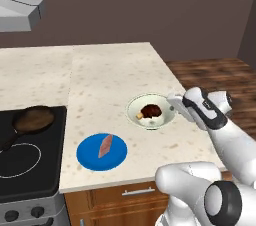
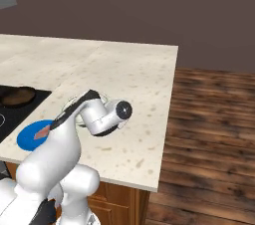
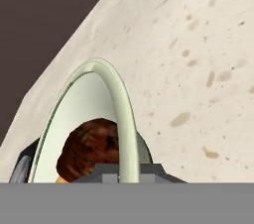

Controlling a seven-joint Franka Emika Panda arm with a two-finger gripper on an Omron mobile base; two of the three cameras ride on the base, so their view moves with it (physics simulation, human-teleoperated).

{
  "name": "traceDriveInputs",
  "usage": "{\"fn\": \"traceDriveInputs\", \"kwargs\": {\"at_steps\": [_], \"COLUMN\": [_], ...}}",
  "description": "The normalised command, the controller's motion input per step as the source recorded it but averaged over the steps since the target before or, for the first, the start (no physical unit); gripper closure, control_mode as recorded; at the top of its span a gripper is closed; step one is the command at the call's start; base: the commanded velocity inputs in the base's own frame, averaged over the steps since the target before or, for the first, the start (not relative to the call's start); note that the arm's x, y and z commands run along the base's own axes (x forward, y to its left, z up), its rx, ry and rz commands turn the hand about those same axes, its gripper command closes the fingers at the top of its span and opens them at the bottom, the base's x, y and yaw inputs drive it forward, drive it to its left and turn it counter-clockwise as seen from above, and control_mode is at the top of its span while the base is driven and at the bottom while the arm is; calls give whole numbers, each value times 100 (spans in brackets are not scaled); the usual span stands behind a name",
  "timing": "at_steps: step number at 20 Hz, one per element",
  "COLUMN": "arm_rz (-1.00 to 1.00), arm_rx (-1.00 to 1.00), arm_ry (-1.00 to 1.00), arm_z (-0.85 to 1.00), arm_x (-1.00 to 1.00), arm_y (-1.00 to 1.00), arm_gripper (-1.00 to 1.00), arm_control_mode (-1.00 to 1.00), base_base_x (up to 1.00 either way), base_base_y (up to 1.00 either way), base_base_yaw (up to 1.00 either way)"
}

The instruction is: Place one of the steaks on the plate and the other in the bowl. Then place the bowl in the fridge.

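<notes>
Nearest, toward the table's [image 1: 115,70] front edge, the plate [image 1: 87,156] carries the pinkish steak [image 1: 105,146], so that half of the sorting looks done; just beyond and to the right, the bowl [image 1: 135,112] holds the dark brown steak [image 1: 151,111]. At the bowl's right rim the tool [image 1: 172,104] straddles the wall, one finger inside and one outside, apparently pinching the rim for the carry to the fridge; whether it grips firmly, I cannot tell.

1. The back half of the counter [image 1: 110,65] is bare, so a gripper can move freely there.
2. Near the front edge, the bowl [image 1: 134,111] and the plate [image 1: 87,154] take up room.
3. The pan [image 1: 32,119] sits on the stove [image 1: 30,170], left of the counter.
</notes>
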Motion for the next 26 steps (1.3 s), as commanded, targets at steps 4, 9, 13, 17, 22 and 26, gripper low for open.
{"fn": "traceDriveInputs", "kwargs": {"at_steps": [4,9,13,17,22,26], "arm_rz": [13,10,3,0,0,0], "arm_rx": [5,12,20,23,20,0], "arm_ry": [0,8,19,11,7,0], "arm_z": [69,47,44,42,26,0], "arm_x": [-69,-60,-39,-39,-24,-14], "arm_y": [-47,-21,-33,-57,-40,0], "arm_gripper": [100,100,100,100,100,100], "arm_control_mode": [-100,-100,-100,-100,-100,-100], "base_base_x": [0,0,0,0,0,0], "base_base_y": [0,0,0,0,0,0], "base_base_yaw": [0,0,0,0,0,0]}}
